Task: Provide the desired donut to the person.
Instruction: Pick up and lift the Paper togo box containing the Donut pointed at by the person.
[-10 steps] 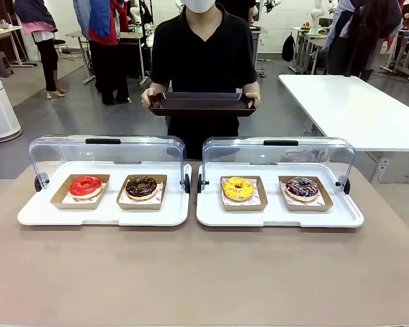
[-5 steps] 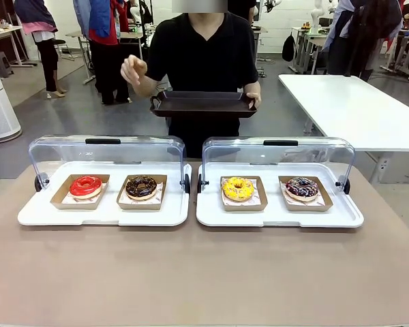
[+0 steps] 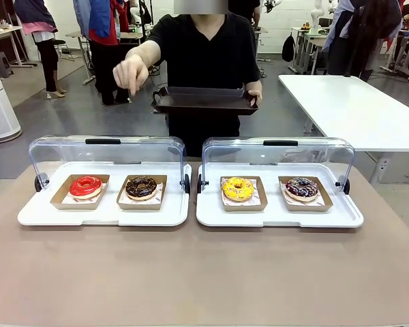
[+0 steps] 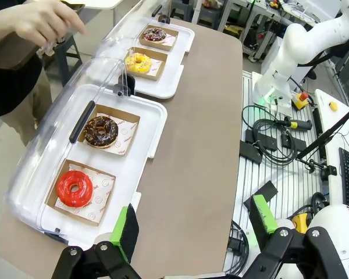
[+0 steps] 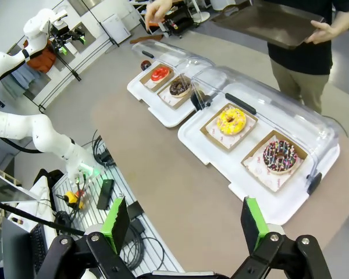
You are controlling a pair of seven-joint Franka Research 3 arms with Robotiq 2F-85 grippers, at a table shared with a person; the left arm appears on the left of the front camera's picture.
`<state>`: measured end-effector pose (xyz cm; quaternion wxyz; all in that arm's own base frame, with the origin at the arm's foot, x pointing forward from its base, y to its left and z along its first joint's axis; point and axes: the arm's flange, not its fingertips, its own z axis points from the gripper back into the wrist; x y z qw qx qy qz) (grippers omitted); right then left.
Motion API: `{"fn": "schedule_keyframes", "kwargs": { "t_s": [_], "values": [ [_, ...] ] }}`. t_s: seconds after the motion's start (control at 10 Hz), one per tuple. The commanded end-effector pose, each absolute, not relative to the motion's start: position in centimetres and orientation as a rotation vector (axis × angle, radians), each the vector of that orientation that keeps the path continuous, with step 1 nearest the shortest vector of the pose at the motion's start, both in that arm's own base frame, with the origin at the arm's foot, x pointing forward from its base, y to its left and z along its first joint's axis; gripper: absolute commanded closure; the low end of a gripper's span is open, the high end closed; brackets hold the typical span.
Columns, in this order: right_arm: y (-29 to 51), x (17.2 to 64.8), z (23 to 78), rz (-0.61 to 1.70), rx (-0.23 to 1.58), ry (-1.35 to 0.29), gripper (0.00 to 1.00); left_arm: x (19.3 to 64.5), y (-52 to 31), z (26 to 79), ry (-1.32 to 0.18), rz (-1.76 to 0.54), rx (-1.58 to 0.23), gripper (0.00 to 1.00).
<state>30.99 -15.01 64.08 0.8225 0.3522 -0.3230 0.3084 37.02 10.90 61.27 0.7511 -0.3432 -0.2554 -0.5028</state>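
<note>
- The person in a black T-shirt (image 3: 204, 48) stands at 12 o'clock, across the brown surface (image 3: 204, 272). One of the person's hands holds a dark flat tray (image 3: 203, 101).
- The person's other hand (image 3: 129, 70) points down over the left white tray (image 3: 102, 216).
- On that tray the round red-iced donut (image 3: 86, 185) sits in a brown paper boat (image 3: 60, 199). The round chocolate donut (image 3: 142, 186) is at 3 o'clock of it. The finger looks closer to the chocolate one, but I cannot be sure.
- The yellow-iced donut (image 3: 238, 188) and the dark donut with sprinkles (image 3: 302, 187) sit on the right white tray (image 3: 279, 216), well apart from the finger.
- The robot's left hand (image 4: 195, 216) is released and holds nothing. The right hand (image 5: 184, 221) is released and holds nothing too.
- It is best to wait until the finger shows one donut clearly, then pick.
- The left hand is the near one for that tray. Come in from 6 o'clock, where the clear lid (image 3: 105, 146) is not in the way.
- Grab the paper boat's edge, not the icing, and keep it flat.
- Carry it to the dark tray at 12 o'clock, going slow near the person's fingers.
</note>
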Motion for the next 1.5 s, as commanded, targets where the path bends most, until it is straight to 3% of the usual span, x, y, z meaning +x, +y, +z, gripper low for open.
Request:
{"fn": "schedule_keyframes", "kwargs": {
  "t_s": [0.0,1.1,1.4],
  "values": [
    [-15.0,31.1,64.0,0.658,0.757,-0.687,0.0,37.0,10.9,61.4,-0.562,-1.101,-0.754,0.0],
    [-15.0,31.1,64.0,0.658,0.757,-0.687,0.0,37.0,10.9,61.3,-0.558,-1.098,-0.75,0.0],
    [-15.0,31.1,64.0,0.658,0.757,-0.687,0.0,39.3,6.1,63.2,-0.39,-1.206,-0.616,0.0]
  ]
}}
